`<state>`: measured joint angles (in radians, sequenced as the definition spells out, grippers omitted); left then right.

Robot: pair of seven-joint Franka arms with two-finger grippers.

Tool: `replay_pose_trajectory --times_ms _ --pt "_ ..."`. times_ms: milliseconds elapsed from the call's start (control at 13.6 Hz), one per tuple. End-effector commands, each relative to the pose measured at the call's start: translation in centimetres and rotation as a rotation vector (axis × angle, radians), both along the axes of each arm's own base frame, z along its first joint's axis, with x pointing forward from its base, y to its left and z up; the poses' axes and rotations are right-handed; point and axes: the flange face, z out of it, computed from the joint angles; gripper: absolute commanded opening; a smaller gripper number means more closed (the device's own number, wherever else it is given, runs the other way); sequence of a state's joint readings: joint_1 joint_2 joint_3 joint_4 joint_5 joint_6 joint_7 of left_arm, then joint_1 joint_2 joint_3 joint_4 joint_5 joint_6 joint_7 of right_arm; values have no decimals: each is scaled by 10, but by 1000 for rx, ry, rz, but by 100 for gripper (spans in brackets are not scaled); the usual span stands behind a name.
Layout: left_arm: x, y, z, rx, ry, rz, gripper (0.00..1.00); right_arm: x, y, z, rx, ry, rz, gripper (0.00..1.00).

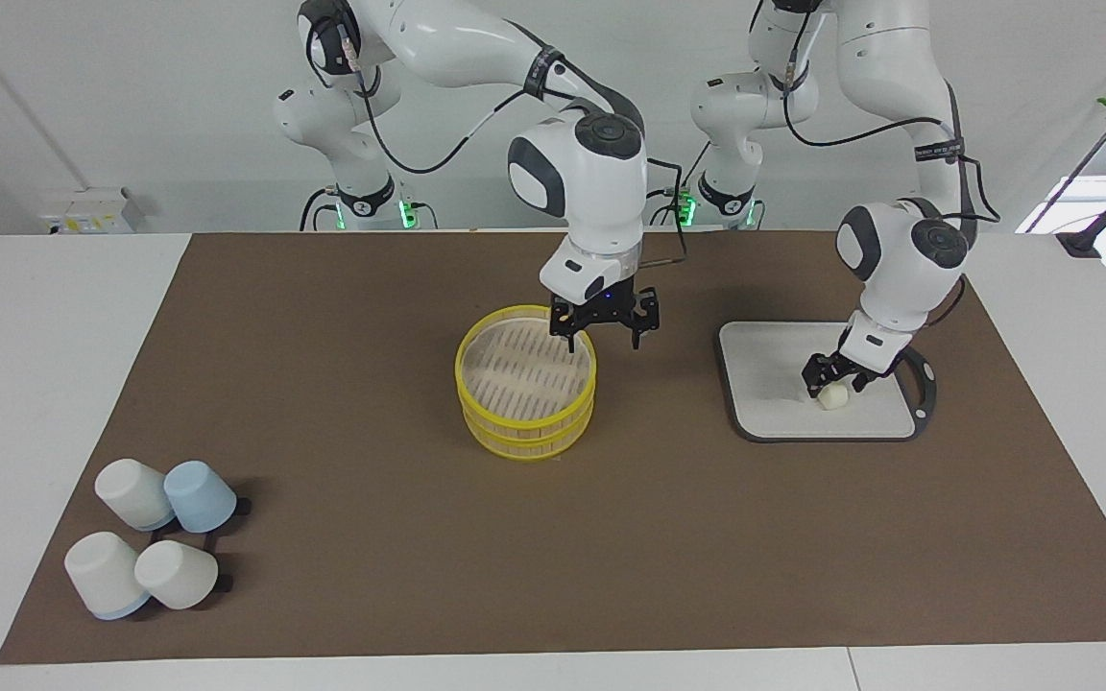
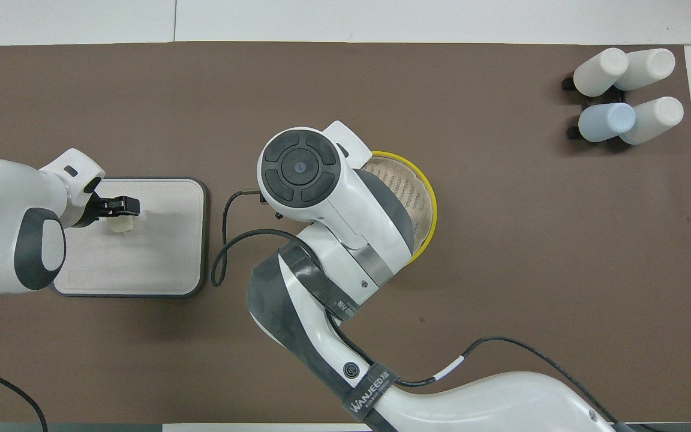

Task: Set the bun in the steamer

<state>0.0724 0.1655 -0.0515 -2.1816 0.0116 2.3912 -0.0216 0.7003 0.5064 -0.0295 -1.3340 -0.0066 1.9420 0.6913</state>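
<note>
The small cream-white rounded dough bun [image 1: 833, 397] on the grey rectangular board [image 1: 772, 374] looks soft, light and easily dented, so the left hand [image 1: 835, 384], fingers apart around it, should pinch its middle gently.

Light: bright, even, from above
Shadows: soft, short, beside the cups [image 1: 150, 542] (lower left of the facing view)
Glare: window, upper right
Focus: sharp throughout

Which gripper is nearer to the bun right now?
Left. The left gripper is down at the bun on the cutting board; the right gripper is at the steamer rim.
</note>
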Motion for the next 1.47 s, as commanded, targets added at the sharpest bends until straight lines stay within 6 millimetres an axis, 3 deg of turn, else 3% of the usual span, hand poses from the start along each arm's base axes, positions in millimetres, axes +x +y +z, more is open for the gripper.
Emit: replay_pose_trajectory --times_ms 0,74,147,368,515,663,736,810,1031,1104,1325,1399 --pt "-5 1 -4 -5 -10 25 85 0 -2 -7 -22 4 -13 100" --pt "-5 1 -7 -6 -5 34 82 -3 -3 -15 -31 15 -13 99" --pt "-5 1 -8 -6 -2 33 70 -3 -5 -23 -38 24 -13 99" --pt "-6 2 -7 -6 10 34 22 -14 2 -39 -56 45 0 99" --pt "-1 1 0 -6 18 34 21 -15 4 -46 -43 30 3 99" --pt "10 -2 21 -10 32 68 21 -18 8 -51 -32 23 -5 98" --pt "16 -5 35 -12 43 89 21 -19 8 -52 -36 29 -8 89" --pt "22 -7 52 -12 52 112 21 -20 8 -52 -38 31 -7 76" --pt "31 -17 95 -63 90 161 21 -23 7 -58 -44 38 -4 12" --pt "31 -19 100 -69 98 174 21 -23 7 -57 -46 35 -1 0" --pt "30 -25 107 -73 86 222 21 -18 2 -49 -102 -6 73 0" --pt "31 -25 107 -83 85 232 21 -17 3 -35 -95 -12 76 0"
